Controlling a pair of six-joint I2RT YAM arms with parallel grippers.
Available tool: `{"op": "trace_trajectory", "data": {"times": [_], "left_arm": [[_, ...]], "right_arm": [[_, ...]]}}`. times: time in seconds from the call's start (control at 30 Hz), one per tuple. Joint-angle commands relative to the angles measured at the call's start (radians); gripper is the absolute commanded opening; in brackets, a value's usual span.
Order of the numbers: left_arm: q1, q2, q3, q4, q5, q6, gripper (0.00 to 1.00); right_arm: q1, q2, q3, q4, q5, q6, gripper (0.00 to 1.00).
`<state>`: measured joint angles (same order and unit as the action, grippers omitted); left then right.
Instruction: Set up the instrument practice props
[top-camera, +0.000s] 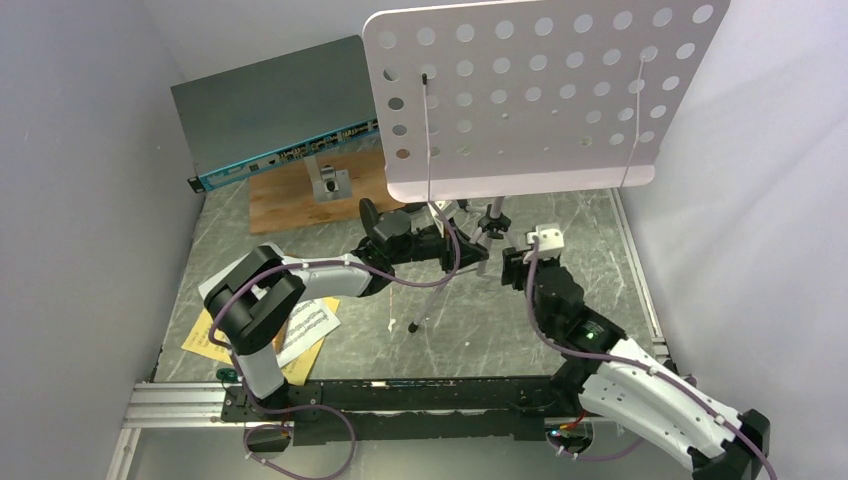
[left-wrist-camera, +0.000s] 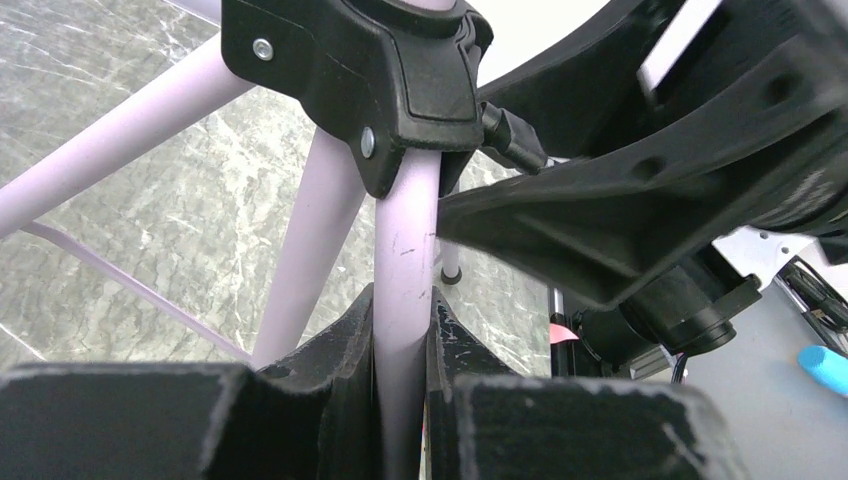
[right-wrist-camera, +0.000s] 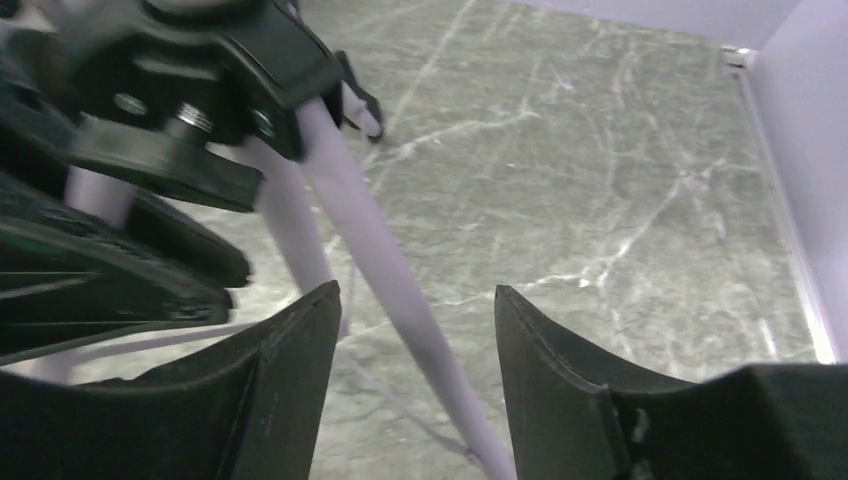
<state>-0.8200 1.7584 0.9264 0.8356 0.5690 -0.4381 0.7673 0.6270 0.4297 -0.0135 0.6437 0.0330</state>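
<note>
The lilac perforated music stand (top-camera: 520, 90) stands toward 12 o'clock on the marbled worktop (top-camera: 580, 300). The left gripper (left-wrist-camera: 404, 320) is clamped on one of its tripod legs, just under the black hub. The right gripper (right-wrist-camera: 415, 300) is wide open, a tripod leg passing between its parted fingers. Music sheets (top-camera: 312, 325) lie at 8 o'clock, their print too small to read.

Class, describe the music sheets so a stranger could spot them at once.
Start from the big lilac perforated music stand on the table. Look to the near left corner: the music sheets lie flat there, the only paper, white and yellow.
</note>
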Motion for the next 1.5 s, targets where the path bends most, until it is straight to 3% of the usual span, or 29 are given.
{"op": "trace_trajectory", "data": {"times": [0.0, 0.27, 0.47, 0.63, 0.8, 0.93, 1.07, 1.13, 1.23, 1.47], "left_arm": [[-0.007, 0.116, -0.064, -0.391, -0.138, -0.146, 0.00], [-0.020, 0.104, -0.029, -0.438, -0.155, -0.125, 0.00], [-0.044, 0.114, 0.006, -0.466, -0.171, -0.115, 0.00], [-0.058, 0.118, 0.026, -0.487, -0.179, -0.113, 0.00], [-0.065, 0.115, 0.028, -0.497, -0.187, -0.108, 0.00], [-0.068, 0.116, 0.029, -0.497, -0.186, -0.111, 0.00], [-0.071, 0.112, 0.026, -0.500, -0.189, -0.110, 0.00], [-0.072, 0.109, 0.024, -0.502, -0.191, -0.108, 0.00], [-0.072, 0.105, 0.023, -0.503, -0.192, -0.107, 0.00], [-0.075, 0.102, 0.019, -0.498, -0.186, -0.111, 0.00]], "right_arm": [[0.000, -0.085, 0.113, -0.238, -0.083, 0.178, 0.63], [0.000, -0.179, 0.234, -0.363, -0.350, 0.202, 0.73], [-0.001, -0.118, 0.314, -0.323, -0.279, 0.202, 0.73], [0.000, -0.035, 0.319, -0.236, -0.269, 0.202, 0.63], [0.000, 0.014, 0.320, -0.209, -0.081, 0.294, 0.55], [0.000, 0.019, 0.282, -0.147, -0.022, 0.353, 0.45], [-0.006, 0.026, 0.272, -0.151, 0.026, 0.480, 0.21], [-0.019, 0.024, 0.273, -0.169, 0.006, 0.567, 0.10], [-0.052, 0.013, 0.259, -0.176, -0.073, 0.687, 0.02], [-0.182, -0.031, 0.212, -0.339, -0.185, 1.070, 0.00]]}}
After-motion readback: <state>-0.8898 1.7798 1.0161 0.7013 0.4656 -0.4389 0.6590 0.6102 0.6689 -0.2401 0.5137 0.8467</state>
